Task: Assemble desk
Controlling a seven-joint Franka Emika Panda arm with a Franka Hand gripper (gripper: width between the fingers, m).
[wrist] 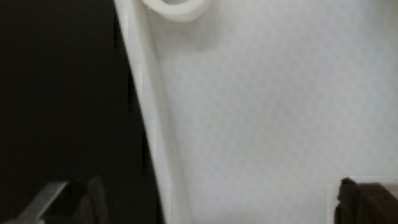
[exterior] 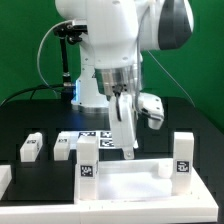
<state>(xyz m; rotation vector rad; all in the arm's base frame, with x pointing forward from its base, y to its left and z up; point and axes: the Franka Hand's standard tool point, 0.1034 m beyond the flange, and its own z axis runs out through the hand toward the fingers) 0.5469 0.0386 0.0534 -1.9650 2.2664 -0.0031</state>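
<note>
The desk top panel [exterior: 130,182] lies flat at the front of the table. Two white leg posts stand upright on it, one at the exterior view's left [exterior: 88,158] and one at the right [exterior: 183,153]. Two more leg posts [exterior: 30,147] [exterior: 62,147] lie loose on the black table to the left. My gripper [exterior: 122,146] points straight down over the panel's far edge, between the two standing posts. In the wrist view the gripper [wrist: 219,198] is open, its dark fingertips [wrist: 71,198] far apart. The white panel [wrist: 267,110] with a raised round ring [wrist: 175,8] fills the space below, and the gripper holds nothing.
The marker board [exterior: 100,137] lies flat just behind the panel. A white block [exterior: 5,180] sits at the front left edge. A black stand with cables [exterior: 66,60] rises behind the arm on the left.
</note>
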